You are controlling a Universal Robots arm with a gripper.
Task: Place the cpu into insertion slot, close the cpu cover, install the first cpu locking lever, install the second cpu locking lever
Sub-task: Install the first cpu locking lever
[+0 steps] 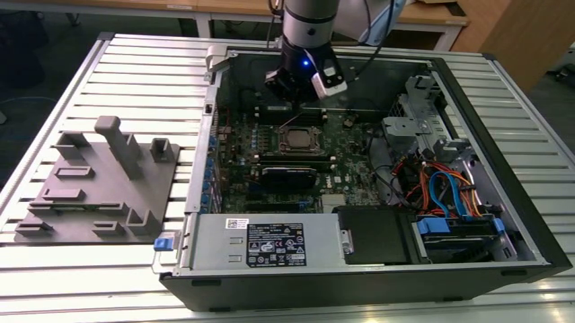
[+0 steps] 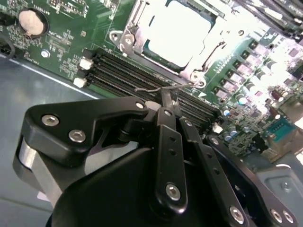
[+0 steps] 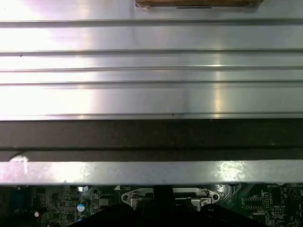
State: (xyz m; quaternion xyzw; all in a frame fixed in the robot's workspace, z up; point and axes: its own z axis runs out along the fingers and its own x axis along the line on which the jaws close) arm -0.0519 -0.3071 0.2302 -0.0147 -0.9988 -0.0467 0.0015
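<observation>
The cpu [image 2: 177, 35] lies flat in the insertion slot [image 1: 280, 142] on the green motherboard, its silver top showing. The cpu cover [image 2: 135, 33] is down around it as a silver frame. A thin wire locking lever [image 2: 147, 88] stands raised from the socket's edge over the memory slots. My gripper [image 2: 165, 98] is shut, and its narrow tips touch this wire. In the exterior view the gripper [image 1: 299, 109] hangs just behind the socket, inside the open computer case. The cover's edge [image 3: 165, 195] also shows in the first wrist view.
Long black memory slots [image 2: 142, 78] run right under the fingertips. The case walls [image 1: 503, 134] enclose the board. A drive cage with coloured cables [image 1: 440, 188] is on the exterior view's right, the power supply [image 1: 269, 245] at the front. A grey fixture block [image 1: 99, 182] sits on the exterior view's left.
</observation>
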